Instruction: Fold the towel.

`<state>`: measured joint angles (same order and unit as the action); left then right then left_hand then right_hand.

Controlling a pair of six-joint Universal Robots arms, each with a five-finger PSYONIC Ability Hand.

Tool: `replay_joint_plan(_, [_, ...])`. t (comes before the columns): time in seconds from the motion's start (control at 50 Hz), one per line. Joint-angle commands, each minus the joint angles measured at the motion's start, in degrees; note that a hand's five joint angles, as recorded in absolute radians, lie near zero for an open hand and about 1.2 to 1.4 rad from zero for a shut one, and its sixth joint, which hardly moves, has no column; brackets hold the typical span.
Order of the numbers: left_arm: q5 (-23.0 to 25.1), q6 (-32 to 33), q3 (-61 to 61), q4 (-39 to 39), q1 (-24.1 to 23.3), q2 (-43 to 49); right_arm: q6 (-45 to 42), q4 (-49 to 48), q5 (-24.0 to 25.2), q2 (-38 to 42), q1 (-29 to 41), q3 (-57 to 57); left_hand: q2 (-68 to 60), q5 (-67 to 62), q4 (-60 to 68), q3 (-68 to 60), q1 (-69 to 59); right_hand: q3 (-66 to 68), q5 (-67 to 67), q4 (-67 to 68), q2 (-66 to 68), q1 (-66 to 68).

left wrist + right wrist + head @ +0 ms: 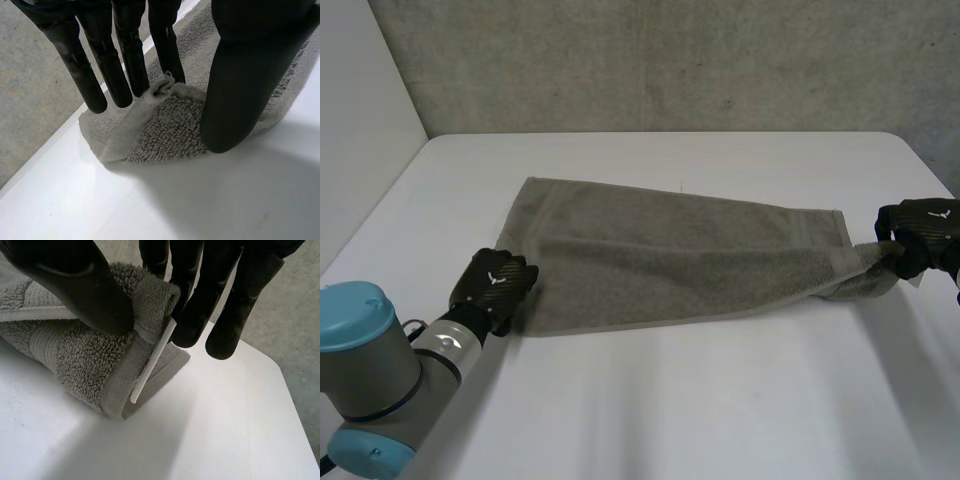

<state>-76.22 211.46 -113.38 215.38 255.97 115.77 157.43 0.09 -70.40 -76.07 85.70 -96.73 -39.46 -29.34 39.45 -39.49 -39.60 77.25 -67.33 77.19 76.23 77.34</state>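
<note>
A grey towel [670, 260] lies stretched across the white table [720, 400], wide at the left and bunched narrow at the right. My left hand [495, 283] rests at its near left corner. In the left wrist view the fingers [100, 75] are straight and the thumb [240, 75] stands apart, with the towel's corner [170, 130] on the table between them and a small tuft at a fingertip. My right hand [920, 232] is shut on the bunched right end: thumb [75, 280] and fingers pinch the folded towel [75, 355], and a white tag [150, 365] sticks out.
A grey concrete wall [670, 60] stands behind the table, and a white wall [360, 120] on the left. The table's right edge [282, 375] runs close to my right hand. Bare tabletop lies in front of the towel.
</note>
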Motion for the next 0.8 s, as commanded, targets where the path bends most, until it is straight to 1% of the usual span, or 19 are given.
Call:
replay_joint_plan(0.02, [-0.2, 0.0, 0.0, 0.3, 0.0, 0.2, 0.0, 0.0, 0.1, 0.0, 0.0, 0.0, -4.7, -4.8, 4.7, -4.7, -4.6, 2.7, -2.7, 2.8, 3.8, 2.7])
replay_joint_plan(0.14, [-0.2, 0.0, 0.1, 0.5, 0.0, 0.6, 0.0, 0.0, 0.1, 0.0, -0.1, 0.0, -6.1, -6.2, 6.1, -6.1, -5.9, 2.7, -2.7, 2.8, 3.8, 2.7])
replay_joint_plan(0.16, [-0.2, 0.1, 0.1, 0.8, 0.0, 0.8, 0.0, 0.0, 0.1, 0.0, 0.0, 0.0, -9.7, -9.9, 9.8, -9.7, -9.6, 2.7, -2.7, 2.8, 3.8, 2.7])
replay_joint_plan(0.18, [-0.2, 0.0, 0.0, 1.2, 0.0, 0.9, 0.0, 0.0, 0.1, 0.0, 0.0, 0.0, -22.1, -22.2, 22.1, -22.1, -22.0, 2.7, -2.7, 2.8, 3.8, 2.7])
replay_joint_plan(0.2, [-0.2, 0.0, 0.0, 1.2, 0.0, 0.9, 0.0, 0.0, 0.1, 0.0, 0.0, 0.0, -22.2, -22.3, 22.2, -22.2, -22.1, 2.7, -2.7, 2.8, 3.8, 2.7])
replay_joint_plan(0.22, [-0.1, 0.1, 0.0, 1.4, 0.0, 0.9, 0.0, 0.0, 0.1, 0.0, -0.1, 0.0, -40.4, -40.5, 40.4, -40.3, -40.2, 2.7, -2.7, 2.8, 3.8, 2.7])
replay_joint_plan(0.36, [-0.3, 0.3, 0.0, 0.0, 0.4, -1.2, -0.1, 0.1, 0.1, -0.5, -0.2, 0.3, -40.5, -40.7, 40.6, -40.5, -40.4, 2.7, -2.7, 2.8, 3.8, 2.7])
replay_joint_plan(0.42, [-0.2, 0.6, -0.8, -2.7, 1.2, -5.3, -1.2, 1.2, 0.3, -0.9, -0.3, 0.8, -40.5, -40.7, 40.6, -40.5, -40.4, 2.7, -2.7, 2.8, 3.8, 2.7])
replay_joint_plan(0.48, [-0.2, 0.7, -2.5, -6.0, 2.7, -9.5, -6.3, 6.1, 1.5, -1.4, -0.5, 1.1, -40.5, -40.7, 40.6, -40.5, -40.4, 2.7, -2.7, 2.8, 3.8, 2.7])
replay_joint_plan(0.52, [0.0, 0.6, -4.5, -9.3, 5.5, -14.1, -15.3, 12.4, 3.2, -2.3, -0.6, 0.8, -40.5, -40.7, 40.6, -40.5, -40.4, 2.7, -2.7, 2.8, 3.8, 2.7])
replay_joint_plan(0.54, [0.0, 0.6, -4.5, -9.4, 5.5, -14.2, -15.3, 12.4, 3.2, -2.3, -0.6, 0.8, -40.5, -40.7, 40.6, -40.5, -40.4, 2.7, -2.7, 2.8, 3.8, 2.7])
replay_joint_plan(0.56, [0.4, 0.6, -5.7, -11.2, 6.6, -17.1, -20.2, 15.4, 3.6, -2.7, -0.7, 0.2, -40.5, -40.7, 40.6, -40.5, -40.4, 2.7, -2.7, 2.8, 3.8, 2.7])
replay_joint_plan(0.58, [0.4, 0.6, -5.7, -11.2, 6.6, -17.2, -20.2, 15.5, 3.6, -2.7, -0.7, 0.2, -40.5, -40.7, 40.6, -40.5, -40.4, 2.7, -2.7, 2.8, 3.8, 2.7])
replay_joint_plan(0.62, [2.1, 0.4, -7.5, -15.8, 8.1, -23.9, -29.2, 22.3, 3.8, -3.2, -1.2, -0.7, -40.5, -40.7, 40.6, -40.5, -40.4, 2.7, -2.7, 2.8, 3.8, 2.7])
replay_joint_plan(0.64, [2.1, 0.4, -7.6, -15.8, 8.1, -23.9, -29.3, 22.3, 3.8, -3.2, -1.2, -0.7, -40.5, -40.7, 40.6, -40.5, -40.4, 2.7, -2.7, 2.8, 3.8, 2.7])
replay_joint_plan(0.68, [4.8, 0.2, -9.2, -20.9, 10.2, -29.6, -36.7, 29.5, 3.9, -4.4, -4.1, -1.2, -40.5, -40.7, 40.6, -40.5, -40.4, 2.7, -2.7, 2.8, 3.8, 2.7])
replay_joint_plan(0.74, [6.4, -0.3, -9.9, -23.7, 11.7, -32.6, -40.1, 33.6, 4.3, -5.8, -6.4, -1.6, -40.5, -40.7, 40.6, -40.5, -40.4, 2.7, -2.7, 2.8, 3.8, 2.7])
replay_joint_plan(0.78, [9.8, -1.7, -11.2, -28.9, 14.9, -37.8, -48.3, 40.7, 6.0, -7.7, -11.5, -2.2, -40.5, -40.7, 40.6, -40.5, -40.4, 2.7, -2.7, 2.8, 3.8, 2.7])
replay_joint_plan(0.8, [9.8, -1.7, -11.2, -29.0, 14.9, -37.8, -48.4, 40.7, 6.0, -7.7, -11.5, -2.2, -40.5, -40.7, 40.6, -40.5, -40.4, 2.7, -2.7, 2.8, 3.8, 2.7])
